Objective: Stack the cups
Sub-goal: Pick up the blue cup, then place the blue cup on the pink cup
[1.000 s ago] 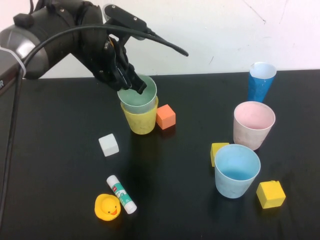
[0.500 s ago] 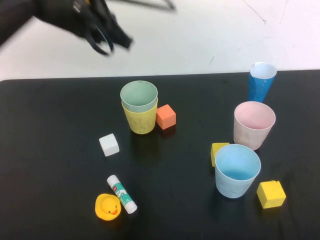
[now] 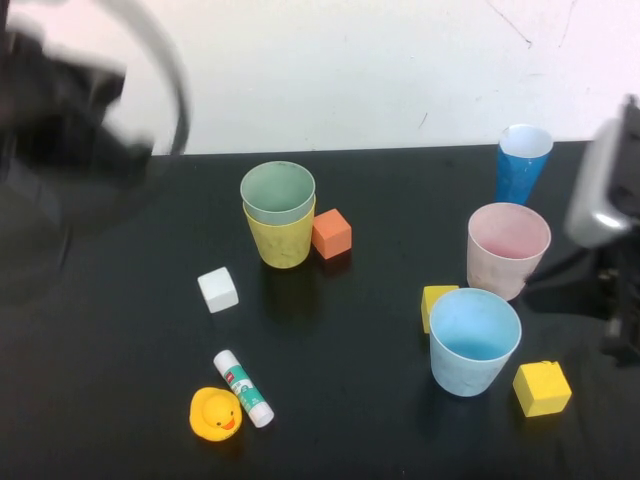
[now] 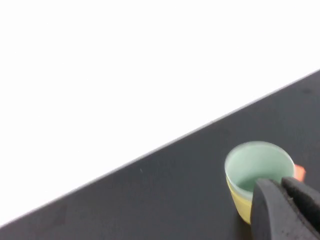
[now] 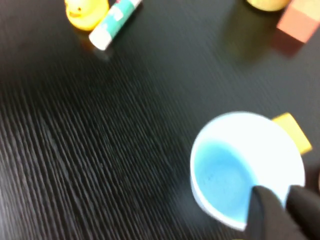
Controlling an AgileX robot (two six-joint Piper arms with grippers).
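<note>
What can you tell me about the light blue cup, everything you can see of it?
The light blue cup is a wide, tapered cup that looks like matte plastic. It stands upright, mouth up and empty, on the black table, toward the robot's right. A small yellow block sits close behind its rim; whether they touch is unclear. In the right wrist view the right gripper hovers at its rim. Nothing holds the cup.

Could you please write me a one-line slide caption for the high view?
Pale green cup nested in yellow cup; pink cup and light blue cup unstacked.
</note>
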